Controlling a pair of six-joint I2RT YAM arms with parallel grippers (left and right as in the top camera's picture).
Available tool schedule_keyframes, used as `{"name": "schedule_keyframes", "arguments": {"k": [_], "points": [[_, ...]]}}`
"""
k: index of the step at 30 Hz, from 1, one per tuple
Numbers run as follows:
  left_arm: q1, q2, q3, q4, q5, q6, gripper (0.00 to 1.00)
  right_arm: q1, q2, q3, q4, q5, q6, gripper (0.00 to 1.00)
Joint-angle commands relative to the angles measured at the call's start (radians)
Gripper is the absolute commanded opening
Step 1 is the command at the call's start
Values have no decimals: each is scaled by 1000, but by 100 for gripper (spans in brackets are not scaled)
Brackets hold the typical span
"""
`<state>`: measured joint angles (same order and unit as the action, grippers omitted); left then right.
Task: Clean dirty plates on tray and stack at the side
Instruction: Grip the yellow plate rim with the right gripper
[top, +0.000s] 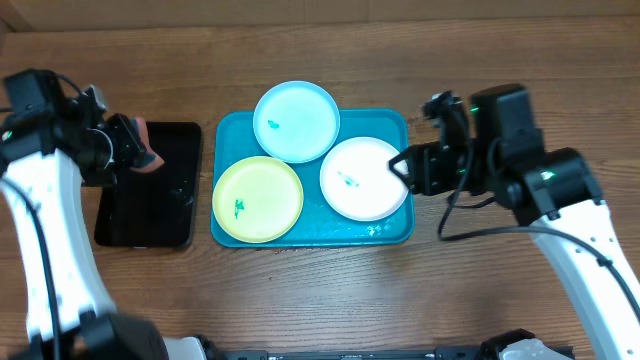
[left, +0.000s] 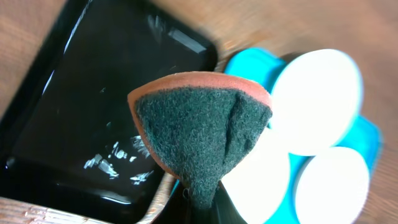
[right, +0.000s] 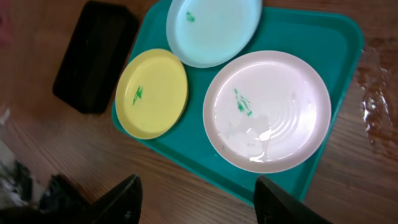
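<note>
1. One turquoise tray (top: 396, 233) lies on the desk (top: 420, 50) and holds three plates, all side by side and none stacked.
2. The blue plate (top: 297, 121) sits at the tray's far edge, overlapping the rim. The yellow plate (top: 258, 199) fills the near-left corner. The white plate (top: 365, 178) is at the tray's right side.
3. Each plate carries one green smudge, three in all. The white plate also has a wet shine.
4. One black tray (top: 150, 190) lies just left of the tray, with its long side parallel to it.
5. The left gripper (top: 135, 145) is left of the tray, over the black tray's far corner. It is clamped on one sponge (left: 202, 137), which has an orange back and a dark scouring face.
6. The right gripper (top: 400, 168) is at the tray's right edge, beside the white plate's rim. Its two fingers (right: 124, 199) stand apart with nothing between them.
</note>
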<state>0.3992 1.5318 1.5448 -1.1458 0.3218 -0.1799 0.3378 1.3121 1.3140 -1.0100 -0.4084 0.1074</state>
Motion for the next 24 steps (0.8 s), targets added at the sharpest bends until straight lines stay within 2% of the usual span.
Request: {"name": "schedule_keyframes", "arguments": {"k": [1, 5, 9, 12, 16, 20, 24], "points": [[-24, -86, 29, -9, 64, 23, 4, 87, 4, -3, 21, 79, 28, 63], [-53, -114, 29, -53, 79, 24, 4, 162, 51, -3, 54, 82, 88, 67], [-109, -113, 27, -138, 136, 128, 4, 229, 129, -3, 73, 83, 92, 68], [-167, -113, 27, -187, 139, 151, 4, 274, 199, -3, 111, 84, 99, 68], [-236, -113, 18, -205, 139, 150, 4, 312, 285, -3, 183, 121, 110, 60], [-283, -113, -21, -200, 129, 137, 4, 335, 361, -3, 243, 124, 112, 59], [-296, -113, -93, -172, 91, 94, 4, 344, 454, -3, 351, 162, 154, 51]]}}
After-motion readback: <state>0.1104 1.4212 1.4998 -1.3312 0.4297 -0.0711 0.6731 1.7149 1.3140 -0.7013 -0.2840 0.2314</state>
